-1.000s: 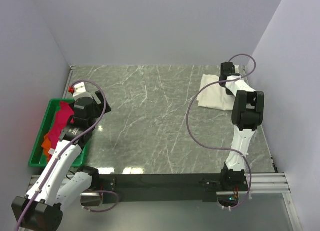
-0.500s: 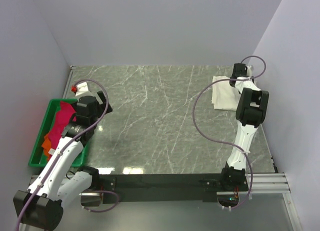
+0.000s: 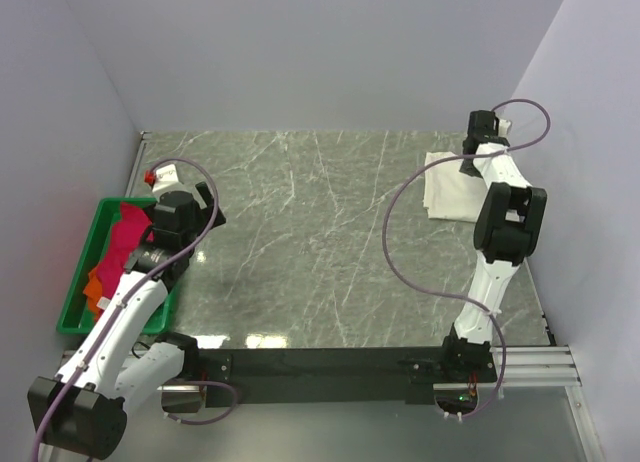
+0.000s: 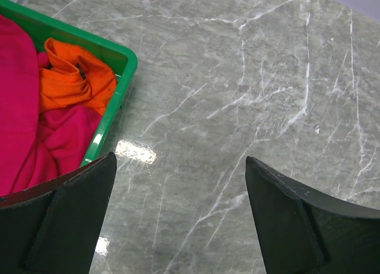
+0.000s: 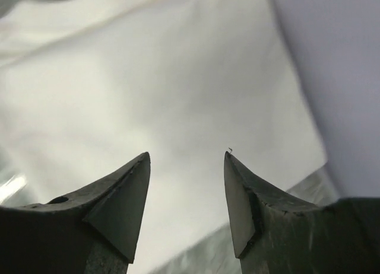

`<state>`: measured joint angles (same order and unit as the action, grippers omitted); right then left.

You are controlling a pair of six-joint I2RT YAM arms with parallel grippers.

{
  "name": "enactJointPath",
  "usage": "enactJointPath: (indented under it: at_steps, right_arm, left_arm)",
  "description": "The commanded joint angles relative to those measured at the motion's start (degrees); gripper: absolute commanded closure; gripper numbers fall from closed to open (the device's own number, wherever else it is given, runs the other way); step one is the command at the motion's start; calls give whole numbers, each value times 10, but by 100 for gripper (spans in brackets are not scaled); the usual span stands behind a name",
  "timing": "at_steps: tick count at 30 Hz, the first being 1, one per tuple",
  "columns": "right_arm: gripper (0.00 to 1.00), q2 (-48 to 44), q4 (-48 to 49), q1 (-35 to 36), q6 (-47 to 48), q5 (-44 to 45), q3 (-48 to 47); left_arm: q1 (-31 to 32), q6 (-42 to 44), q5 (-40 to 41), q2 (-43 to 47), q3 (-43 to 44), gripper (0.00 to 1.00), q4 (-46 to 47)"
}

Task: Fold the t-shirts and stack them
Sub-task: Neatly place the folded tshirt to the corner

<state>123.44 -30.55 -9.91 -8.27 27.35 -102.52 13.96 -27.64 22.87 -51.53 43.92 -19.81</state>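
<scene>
Cream t-shirt (image 3: 450,187) is lying folded at your bench's (image 3: 300,232) far right corner, its long axis running near to far. Your right fingers (image 5: 119,197) are hovering parted above it, gripping nothing. Green crate (image 4: 122,66) is holding the crimson-pink t-shirt (image 4: 53,137) and orange t-shirt (image 4: 74,78); your left fingers (image 4: 71,214) are standing spread, empty.

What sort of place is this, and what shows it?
Likely a robotics lab cell: a left arm and right arm bolted at a marble-look table, plain walls around, a crate of shirts.
</scene>
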Motion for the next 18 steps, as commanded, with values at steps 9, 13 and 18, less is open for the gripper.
enactJointPath:
  at_steps: [9,13,18]
  right_arm:
    - [33,-400,-64,26,-184,-222,216]
    - [29,-563,-117,22,-155,-189,258]
    - [14,-735,-131,47,-168,-151,304]
  left_arm:
    - [-2,1,23,68,5,1,8]
    - [-2,-14,46,99,37,1,-23]
    - [-2,-46,65,161,88,1,-85]
